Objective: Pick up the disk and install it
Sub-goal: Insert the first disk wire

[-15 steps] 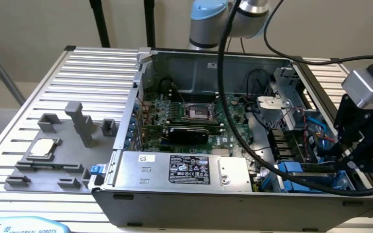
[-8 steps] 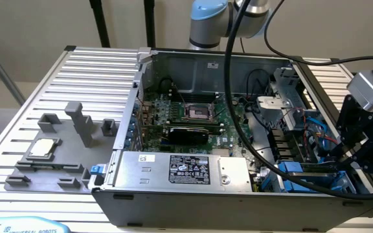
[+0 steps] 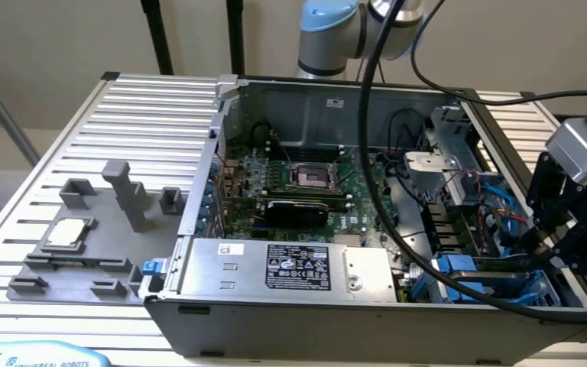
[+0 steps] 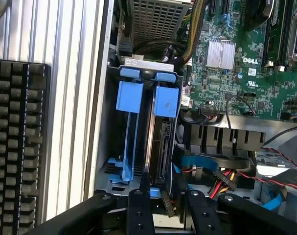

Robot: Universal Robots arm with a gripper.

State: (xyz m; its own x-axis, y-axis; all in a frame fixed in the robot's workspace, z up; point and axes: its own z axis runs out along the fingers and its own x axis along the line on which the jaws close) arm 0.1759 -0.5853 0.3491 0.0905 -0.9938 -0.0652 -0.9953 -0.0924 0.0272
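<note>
The disk (image 4: pixel 164 147) stands on edge in the drive bay (image 4: pixel 148 63), its blue carrier tab (image 4: pixel 166 100) at the far end. An empty blue carrier (image 4: pixel 127 98) fills the slot beside it. My gripper (image 4: pixel 168 205) hangs over the disk's connector end, with a black finger (image 4: pixel 138 210) on each side of it, not yet shut on the disk. In the exterior view the gripper (image 3: pixel 543 256) is low over the bay (image 3: pixel 497 287), in the open computer case's front corner on the exterior view's right.
Blue, red and yellow cables (image 4: pixel 217 171) crowd the connector end of the bay. The motherboard (image 3: pixel 304 183) and the grey power supply box (image 3: pixel 293 267) fill the case. A black cable (image 3: pixel 375 153) hangs across it. A keyboard (image 4: pixel 16 147) lies outside. A processor chip (image 3: pixel 69 232) sits on a fixture.
</note>
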